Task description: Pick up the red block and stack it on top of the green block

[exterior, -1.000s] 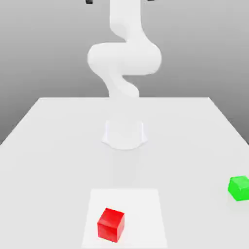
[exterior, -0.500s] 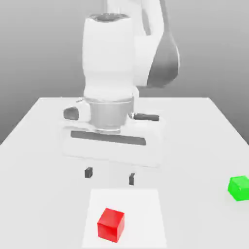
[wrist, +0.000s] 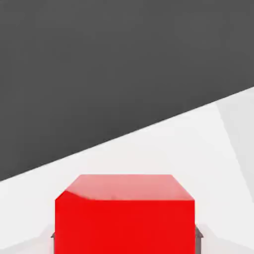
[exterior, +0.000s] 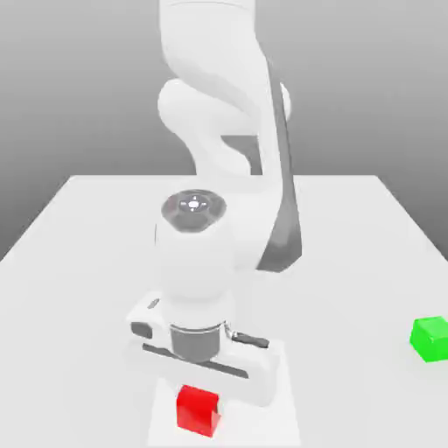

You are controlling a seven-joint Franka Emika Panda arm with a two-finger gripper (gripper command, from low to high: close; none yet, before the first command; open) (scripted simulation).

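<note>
Gripper [wrist: 124, 235]: mine, low over the red block, fingertips flanking both its sides; I judge them closed, clamping it.
Red block [exterior: 198, 409]: on the pale square, under my hand, already gripped.
Green block [exterior: 430, 338]: well apart, toward the exterior view's right, awaiting the stack.

One red block [exterior: 198, 409], one green block [exterior: 430, 338], one white table [exterior: 79, 262].

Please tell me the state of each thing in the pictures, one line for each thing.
red block: upright on the table, directly under the hand, not lifted.
green block: on the table at the exterior view's right, alone, nothing stacked on it.
table: flat, carrying both blocks.
</note>
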